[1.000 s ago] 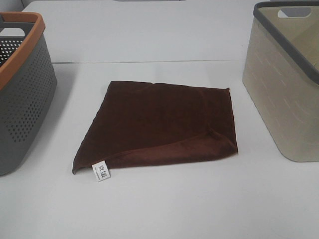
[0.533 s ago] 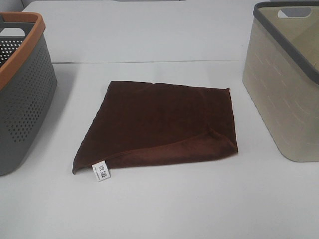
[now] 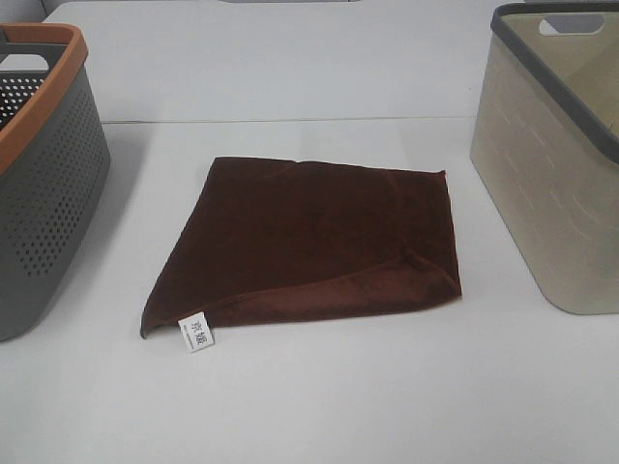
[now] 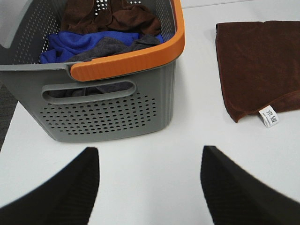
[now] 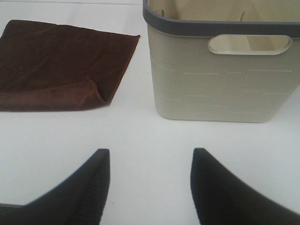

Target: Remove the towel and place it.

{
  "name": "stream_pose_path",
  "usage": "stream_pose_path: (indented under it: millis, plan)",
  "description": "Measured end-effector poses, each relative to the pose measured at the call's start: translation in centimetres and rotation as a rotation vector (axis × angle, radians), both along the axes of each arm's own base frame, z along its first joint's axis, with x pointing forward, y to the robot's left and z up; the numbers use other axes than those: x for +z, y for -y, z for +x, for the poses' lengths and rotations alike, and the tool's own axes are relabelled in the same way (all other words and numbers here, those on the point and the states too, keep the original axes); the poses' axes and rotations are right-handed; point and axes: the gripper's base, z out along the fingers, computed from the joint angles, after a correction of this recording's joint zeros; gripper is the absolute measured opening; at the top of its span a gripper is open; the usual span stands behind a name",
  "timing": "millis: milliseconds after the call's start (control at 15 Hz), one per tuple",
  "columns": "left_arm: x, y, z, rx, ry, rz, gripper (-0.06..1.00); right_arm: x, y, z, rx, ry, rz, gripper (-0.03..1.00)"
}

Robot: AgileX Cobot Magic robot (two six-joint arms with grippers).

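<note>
The dark brown towel (image 3: pixel 314 237) lies flat on the white table between two baskets, folded over, with its small white label (image 3: pixel 197 332) at the near left corner. It also shows in the left wrist view (image 4: pixel 260 70) and in the right wrist view (image 5: pixel 61 63). My left gripper (image 4: pixel 150 185) is open and empty above bare table in front of the grey basket. My right gripper (image 5: pixel 147 183) is open and empty above bare table in front of the beige basket. Neither gripper shows in the exterior high view.
A grey perforated basket with an orange rim (image 3: pixel 44 184) stands at the left and holds blue, grey and brown cloths (image 4: pixel 93 40). A beige basket with a dark grey rim (image 3: pixel 551 164) stands at the right; its inside shows nothing (image 5: pixel 220 9).
</note>
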Motion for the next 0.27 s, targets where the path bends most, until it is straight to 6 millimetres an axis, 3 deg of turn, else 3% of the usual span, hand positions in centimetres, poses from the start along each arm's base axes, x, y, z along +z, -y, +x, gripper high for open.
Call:
stream_pose_path:
  millis: [267]
  plan:
    - [0.0, 0.0, 0.0, 0.0, 0.0, 0.0, 0.61, 0.0, 0.0, 0.0, 0.0, 0.0, 0.0, 0.51]
